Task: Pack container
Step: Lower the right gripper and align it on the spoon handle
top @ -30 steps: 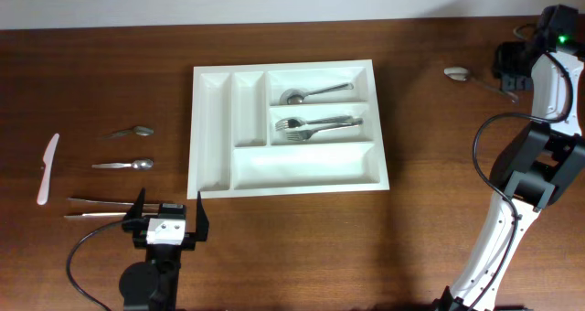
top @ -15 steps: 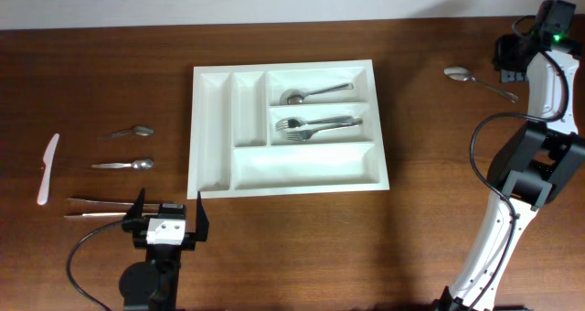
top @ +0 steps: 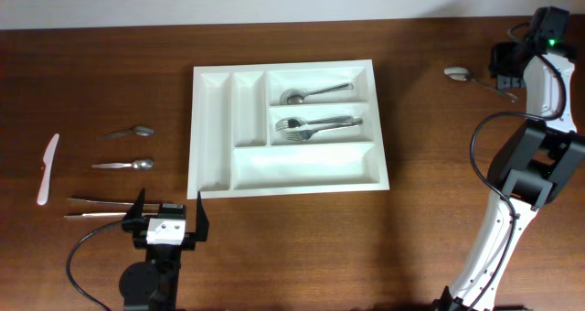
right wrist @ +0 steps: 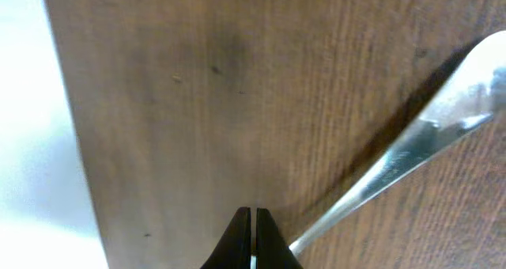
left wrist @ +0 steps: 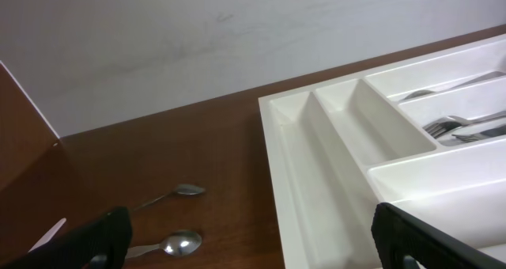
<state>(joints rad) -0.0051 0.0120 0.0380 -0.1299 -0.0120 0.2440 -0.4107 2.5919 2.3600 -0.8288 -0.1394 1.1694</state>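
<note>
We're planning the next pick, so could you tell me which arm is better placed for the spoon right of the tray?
Likely right: the right gripper, shut, sits by the handle of that spoon; the left gripper, open, is beyond the tray.

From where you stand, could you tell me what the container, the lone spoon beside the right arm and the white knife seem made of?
The container looks like moulded plastic: uniform matte white, rounded walls. The spoon appears polished metal, probably steel: silvery, with bright glints. The knife is likely plastic, plain opaque white, though too small to be sure.
</note>
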